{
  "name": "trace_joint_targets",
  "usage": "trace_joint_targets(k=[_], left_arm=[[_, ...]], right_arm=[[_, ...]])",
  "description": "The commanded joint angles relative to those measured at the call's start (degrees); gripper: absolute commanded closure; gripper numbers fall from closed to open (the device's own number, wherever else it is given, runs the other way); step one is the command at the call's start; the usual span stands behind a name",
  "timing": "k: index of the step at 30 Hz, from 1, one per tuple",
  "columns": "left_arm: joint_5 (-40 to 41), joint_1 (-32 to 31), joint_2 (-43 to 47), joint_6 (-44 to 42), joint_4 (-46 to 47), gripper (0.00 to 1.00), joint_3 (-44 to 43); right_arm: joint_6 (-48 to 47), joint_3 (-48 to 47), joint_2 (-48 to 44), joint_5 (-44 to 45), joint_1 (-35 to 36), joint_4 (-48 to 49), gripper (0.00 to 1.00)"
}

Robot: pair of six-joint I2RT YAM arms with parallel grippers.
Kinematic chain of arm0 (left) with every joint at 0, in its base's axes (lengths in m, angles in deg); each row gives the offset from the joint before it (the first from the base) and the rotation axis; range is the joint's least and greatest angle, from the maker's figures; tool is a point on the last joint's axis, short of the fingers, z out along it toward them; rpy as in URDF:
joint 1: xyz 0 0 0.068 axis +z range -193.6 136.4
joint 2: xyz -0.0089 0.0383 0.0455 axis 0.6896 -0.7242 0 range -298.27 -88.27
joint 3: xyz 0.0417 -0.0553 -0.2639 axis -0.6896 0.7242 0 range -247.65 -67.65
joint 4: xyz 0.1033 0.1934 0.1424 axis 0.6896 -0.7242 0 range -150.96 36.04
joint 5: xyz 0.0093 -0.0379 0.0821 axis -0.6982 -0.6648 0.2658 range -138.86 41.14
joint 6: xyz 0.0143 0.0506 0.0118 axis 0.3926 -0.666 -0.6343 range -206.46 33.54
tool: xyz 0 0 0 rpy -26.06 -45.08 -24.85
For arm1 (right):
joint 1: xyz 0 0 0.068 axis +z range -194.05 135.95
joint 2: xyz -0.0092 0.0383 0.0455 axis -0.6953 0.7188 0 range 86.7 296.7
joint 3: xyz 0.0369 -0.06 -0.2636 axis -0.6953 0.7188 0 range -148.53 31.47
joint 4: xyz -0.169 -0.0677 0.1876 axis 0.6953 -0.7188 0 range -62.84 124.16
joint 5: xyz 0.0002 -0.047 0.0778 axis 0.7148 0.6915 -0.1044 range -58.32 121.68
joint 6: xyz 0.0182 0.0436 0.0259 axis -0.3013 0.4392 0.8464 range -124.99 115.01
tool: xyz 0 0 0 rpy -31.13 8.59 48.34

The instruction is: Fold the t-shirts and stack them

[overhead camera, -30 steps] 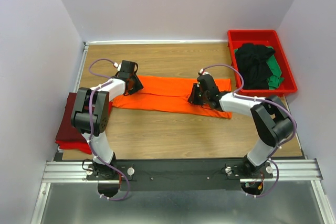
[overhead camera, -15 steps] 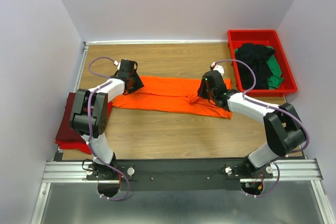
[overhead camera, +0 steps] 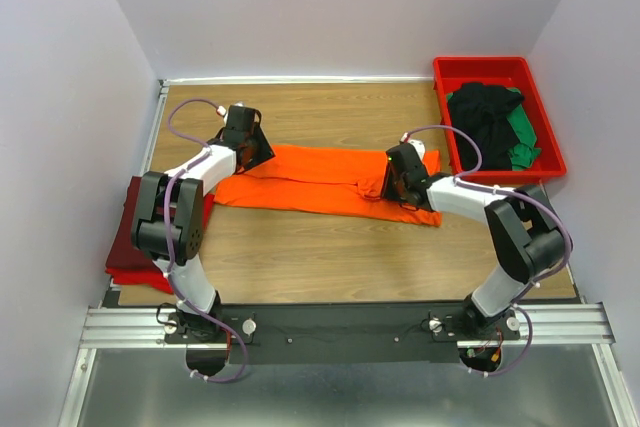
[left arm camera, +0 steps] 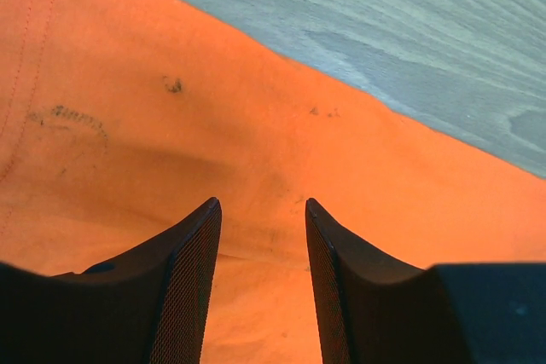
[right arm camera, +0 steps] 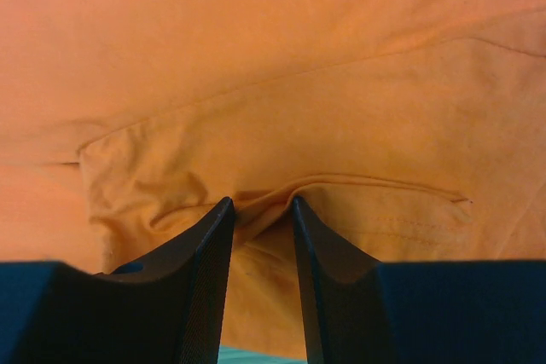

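A bright orange t-shirt lies folded into a long strip across the middle of the table. My left gripper is over its left end, near the far edge. In the left wrist view the left gripper is open just above flat orange cloth, holding nothing. My right gripper is low over the shirt's right end. Seen from the right wrist, that gripper is open, fingertips pressed to the cloth, with a small raised fold between them. Maroon and red t-shirts are stacked at the table's left edge.
A red plastic tray at the back right holds a black t-shirt and a green one. Bare wood runs in front of the orange shirt. White walls close in the left, back and right sides.
My right gripper has moved a little further right over the shirt's right end, and its jaws have widened. My left gripper has shifted slightly toward the back and opened a little.
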State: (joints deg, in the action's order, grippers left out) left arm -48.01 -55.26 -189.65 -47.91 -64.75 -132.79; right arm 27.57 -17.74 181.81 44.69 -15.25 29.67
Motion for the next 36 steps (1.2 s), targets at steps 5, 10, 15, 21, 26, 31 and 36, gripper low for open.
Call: trace_joint_targets(k=[5, 10, 15, 21, 26, 31, 36], left_arm=[[4.0, -1.6, 2.5, 2.3, -2.7, 0.50, 2.6], [10.9, -3.4, 5.8, 6.1, -3.1, 0.53, 7.7], [14.2, -6.3, 4.9, 7.2, -4.2, 0.62, 9.8], [13.4, -11.9, 1.8, 7.6, -4.5, 0.74, 9.5], [11.9, -19.4, 1.9, 10.0, -5.5, 0.74, 8.8], [7.4, -29.5, -0.4, 13.5, -5.0, 0.74, 5.7], [4.0, -36.1, -5.1, 14.3, -3.2, 0.74, -1.9]], right_arm=[[1.3, -2.1, 3.4, -0.1, -0.3, -1.3, 0.57], [0.3, -7.5, 6.0, -0.9, -1.4, -1.3, 0.54], [-1.8, -13.8, 12.9, -3.3, -4.0, -1.3, 0.53], [-6.3, -23.9, 21.0, -6.2, -7.5, -1.3, 0.48], [-9.7, -32.5, 26.8, -8.7, -9.4, -1.4, 0.44], [-14.1, -43.1, 33.2, -14.3, -9.8, -1.7, 0.39], [-16.3, -50.2, 40.0, -20.3, -9.8, -3.2, 0.34]])
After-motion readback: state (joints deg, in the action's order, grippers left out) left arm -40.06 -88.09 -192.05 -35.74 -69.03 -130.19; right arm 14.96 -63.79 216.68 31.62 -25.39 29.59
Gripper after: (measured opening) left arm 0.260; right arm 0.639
